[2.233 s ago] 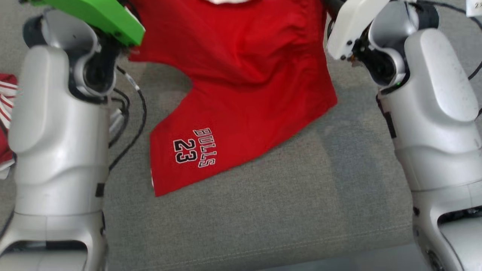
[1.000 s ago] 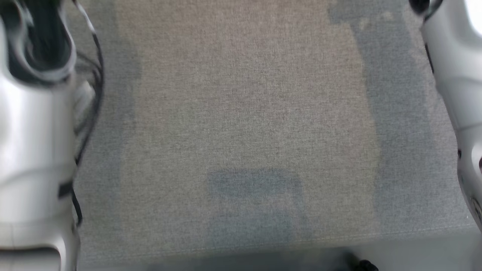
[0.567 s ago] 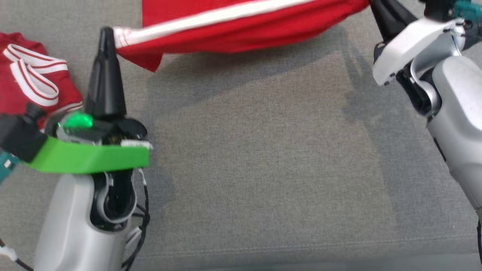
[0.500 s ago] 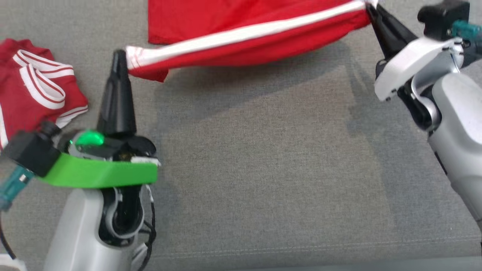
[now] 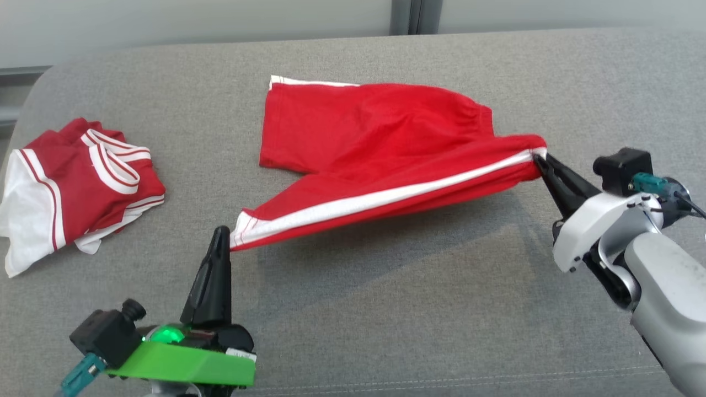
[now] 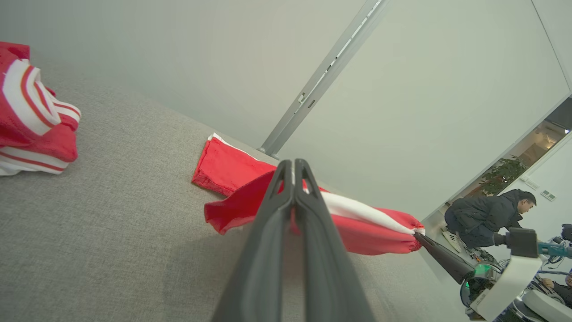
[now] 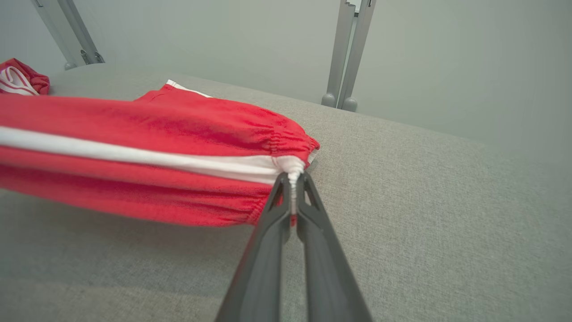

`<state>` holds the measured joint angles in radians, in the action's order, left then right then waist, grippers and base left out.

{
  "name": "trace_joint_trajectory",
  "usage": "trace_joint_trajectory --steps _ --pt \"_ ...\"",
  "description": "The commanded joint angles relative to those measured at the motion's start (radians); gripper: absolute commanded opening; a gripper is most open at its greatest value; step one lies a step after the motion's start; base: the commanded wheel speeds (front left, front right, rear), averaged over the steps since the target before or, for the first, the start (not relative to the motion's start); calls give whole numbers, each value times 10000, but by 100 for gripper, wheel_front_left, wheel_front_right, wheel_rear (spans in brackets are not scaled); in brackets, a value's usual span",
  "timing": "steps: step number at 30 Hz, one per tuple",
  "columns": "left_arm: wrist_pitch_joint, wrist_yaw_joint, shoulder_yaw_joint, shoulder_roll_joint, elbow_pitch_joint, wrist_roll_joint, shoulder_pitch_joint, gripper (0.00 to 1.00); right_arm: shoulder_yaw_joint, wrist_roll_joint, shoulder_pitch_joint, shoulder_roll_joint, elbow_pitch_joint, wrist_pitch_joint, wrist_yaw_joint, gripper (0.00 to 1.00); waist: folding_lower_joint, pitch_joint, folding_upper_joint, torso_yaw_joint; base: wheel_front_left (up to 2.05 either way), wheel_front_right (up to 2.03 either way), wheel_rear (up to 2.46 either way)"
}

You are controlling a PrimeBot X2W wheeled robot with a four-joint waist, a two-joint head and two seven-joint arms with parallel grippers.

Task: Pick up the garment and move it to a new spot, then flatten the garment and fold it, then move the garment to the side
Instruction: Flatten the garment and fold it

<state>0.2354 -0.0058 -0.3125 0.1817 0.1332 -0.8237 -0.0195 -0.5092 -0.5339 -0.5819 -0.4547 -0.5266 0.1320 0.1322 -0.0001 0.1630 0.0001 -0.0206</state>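
The garment [image 5: 375,143] is a pair of red shorts with a white side stripe. Its near edge hangs stretched in the air between my two grippers, while the far leg lies on the grey cushion [image 5: 386,309]. My left gripper [image 5: 222,234] is shut on the hem corner at the lower left. My right gripper [image 5: 539,160] is shut on the waistband end at the right. In the left wrist view the left gripper [image 6: 293,166] pinches the red cloth [image 6: 366,223]. In the right wrist view the right gripper [image 7: 292,178] clamps the gathered waistband [image 7: 178,147].
A second red and white garment [image 5: 71,176] lies crumpled at the cushion's left end. A pale wall [image 5: 193,16] with a grey post [image 5: 415,15] runs behind the cushion. A person [image 6: 487,217] crouches far off in the left wrist view.
The head camera has swung upward, so the whole picture shifted. The stretched edge of the shorts now hangs lower and nearer, with both grippers still clamped on its ends.
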Motion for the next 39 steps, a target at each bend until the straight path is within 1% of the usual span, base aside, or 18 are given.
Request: trace_joint_trajectory --steps 1,9,13,18,24,33,38,39 --pt "16 74 72 177 62 76 237 0 39 47 244 -140 31 -30 -28 0 1 -370 -1 26 0 0 0" --pt "-112 370 -258 353 572 146 1682 0 426 153 2003 -341 1062 -328 -28 0 1 -853 -1 -21 0 0 0" --pt "-209 413 -400 433 724 274 1807 0 732 213 2625 -139 1791 -611 -26 0 1 -865 -1 -74 0 0 0" --pt "-420 213 -470 493 214 531 590 0 1057 273 2737 328 2455 -976 -22 0 1 -557 -1 -149 0 0 0" --pt "-515 25 -356 295 -1169 681 -1565 0 1287 164 1979 1026 2675 -1378 -22 0 1 105 -1 -341 0 0 0" --pt "-184 -341 -3 67 -3325 959 -4404 0 1895 471 492 2114 1997 -1382 -22 0 1 1246 -1 -792 0 0 0" --pt "-54 -524 -24 100 -4484 1240 -5705 0 2284 629 -94 2652 1517 -1285 -20 0 1 1799 -1 -982 0 0 0" --pt "-93 -547 -116 184 -4742 1421 -5963 0 2359 703 -204 2741 1420 -1252 -20 0 1 1906 -1 -1024 0 0 0"
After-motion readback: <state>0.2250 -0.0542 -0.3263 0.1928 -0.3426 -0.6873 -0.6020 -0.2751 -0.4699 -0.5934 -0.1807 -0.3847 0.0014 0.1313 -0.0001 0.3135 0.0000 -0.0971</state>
